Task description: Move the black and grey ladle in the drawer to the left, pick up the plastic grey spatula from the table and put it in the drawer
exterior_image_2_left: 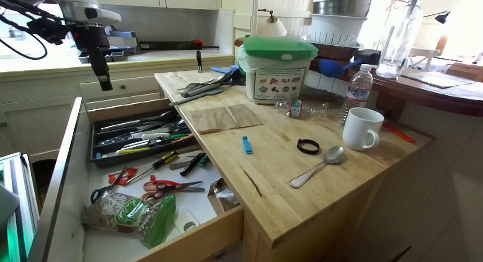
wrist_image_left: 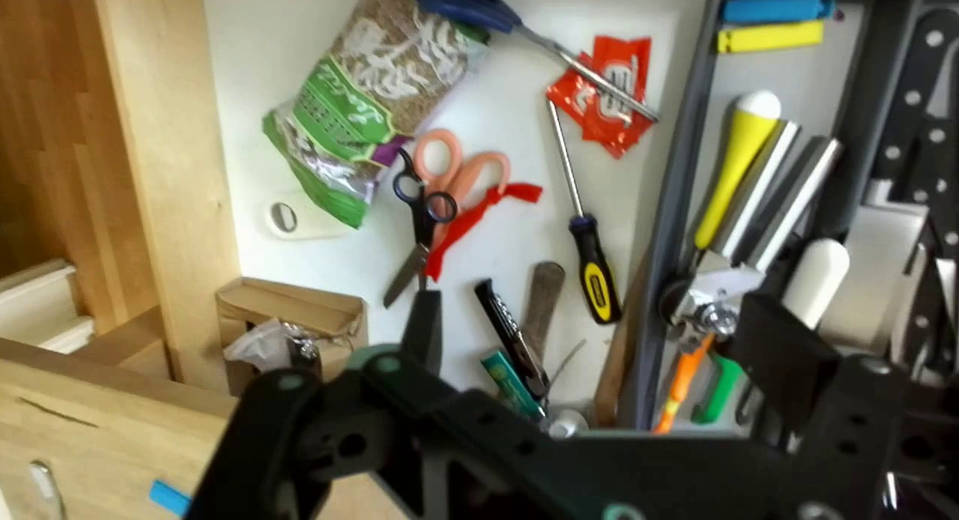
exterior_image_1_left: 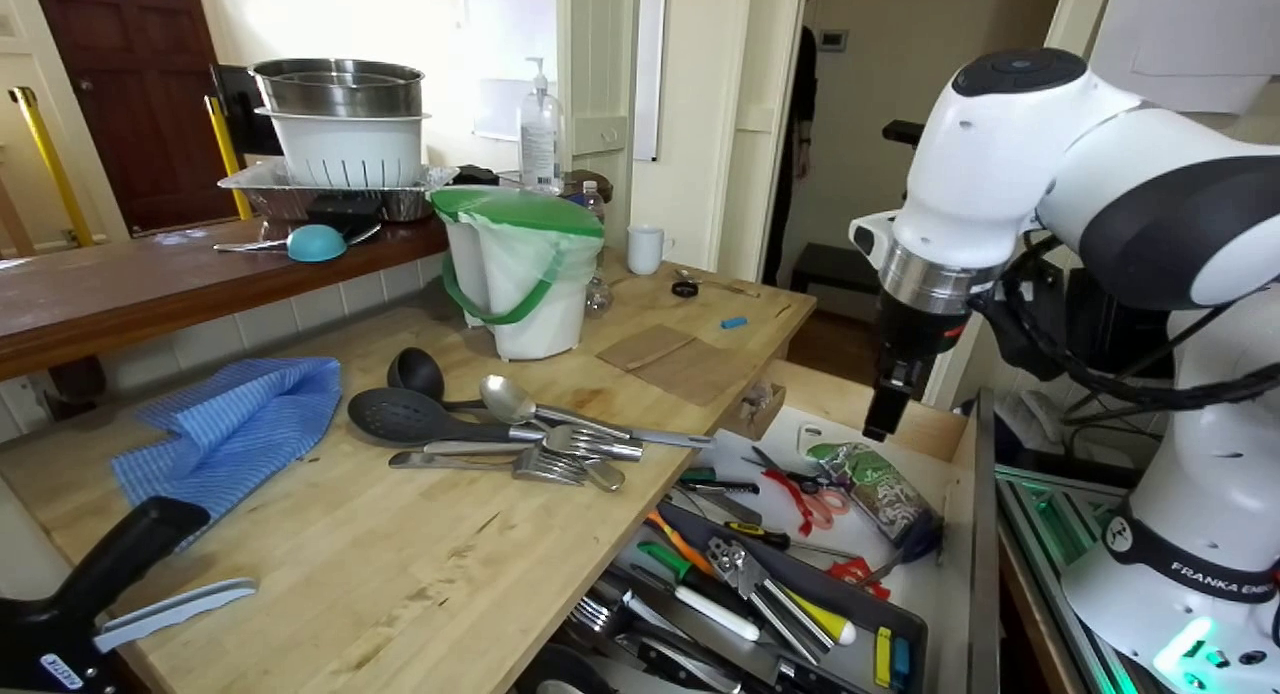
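My gripper (exterior_image_1_left: 887,421) hangs over the pulled-out drawer (exterior_image_2_left: 66,167), pointing down. In the wrist view my gripper (wrist_image_left: 602,318) is open, fingers wide apart, nothing held. In an exterior view a black utensil with a grey handle (exterior_image_2_left: 122,125), apparently the ladle, lies in the far compartment of the drawer's tray; its bowl end is partly hidden. On the table (exterior_image_1_left: 420,554) a dark grey slotted plastic utensil (exterior_image_1_left: 425,417) fits the spatula best, though I cannot be sure. It lies crossed with a black ladle, a metal spoon (exterior_image_1_left: 507,399) and forks, well away from my gripper.
Knives, a can opener and coloured handles fill the grey tray (exterior_image_2_left: 99,148). Scissors (wrist_image_left: 442,205), a screwdriver (wrist_image_left: 596,273) and a bag (wrist_image_left: 374,85) lie beside it. The table edge overhangs the drawer. A green-lidded bin (exterior_image_1_left: 530,284) and a mug (exterior_image_2_left: 358,128) stand on the table.
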Action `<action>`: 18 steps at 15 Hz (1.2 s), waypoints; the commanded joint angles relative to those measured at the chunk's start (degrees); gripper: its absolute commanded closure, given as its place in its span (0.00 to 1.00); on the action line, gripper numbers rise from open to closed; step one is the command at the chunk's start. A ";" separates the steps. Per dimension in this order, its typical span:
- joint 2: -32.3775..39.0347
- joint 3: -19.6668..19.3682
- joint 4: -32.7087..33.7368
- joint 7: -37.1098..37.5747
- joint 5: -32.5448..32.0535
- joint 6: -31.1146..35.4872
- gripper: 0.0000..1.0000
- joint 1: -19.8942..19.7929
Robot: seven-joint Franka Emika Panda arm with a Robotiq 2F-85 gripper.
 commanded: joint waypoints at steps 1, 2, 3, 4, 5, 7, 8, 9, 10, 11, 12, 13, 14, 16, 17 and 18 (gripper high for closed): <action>5.16 -7.18 4.32 -8.88 3.30 10.63 0.00 -3.27; 7.18 -8.80 5.80 -11.38 4.81 12.95 0.00 -3.45; 9.15 -10.29 7.24 -14.75 6.13 15.50 0.00 -3.35; 10.95 -11.79 8.95 -19.25 7.79 17.65 0.00 -2.61; 12.83 -12.76 10.58 -23.15 9.41 19.20 0.00 -1.86; 16.81 -12.83 13.84 -28.06 11.25 20.93 0.00 -1.14; 19.19 -12.41 15.65 -29.17 11.83 21.05 0.00 -0.99; 21.45 -12.00 17.44 -29.94 12.40 20.70 0.00 -0.73; 23.37 -11.77 18.99 -30.77 12.89 20.16 0.00 -0.47; 25.09 -11.59 20.40 -31.32 13.11 19.64 0.00 -0.42; 26.68 -11.83 21.46 -31.94 13.90 19.46 0.00 -0.56; 27.80 -12.46 22.28 -32.70 15.66 19.38 0.00 -0.82; 28.29 -13.10 22.95 -32.31 17.41 18.33 0.00 -1.56; 26.98 -12.10 21.23 -30.23 15.22 19.69 0.00 -1.71; 27.79 -12.58 21.94 -30.22 15.61 19.33 0.00 -2.26; 28.24 -12.93 22.31 -30.21 15.76 19.25 0.00 -2.67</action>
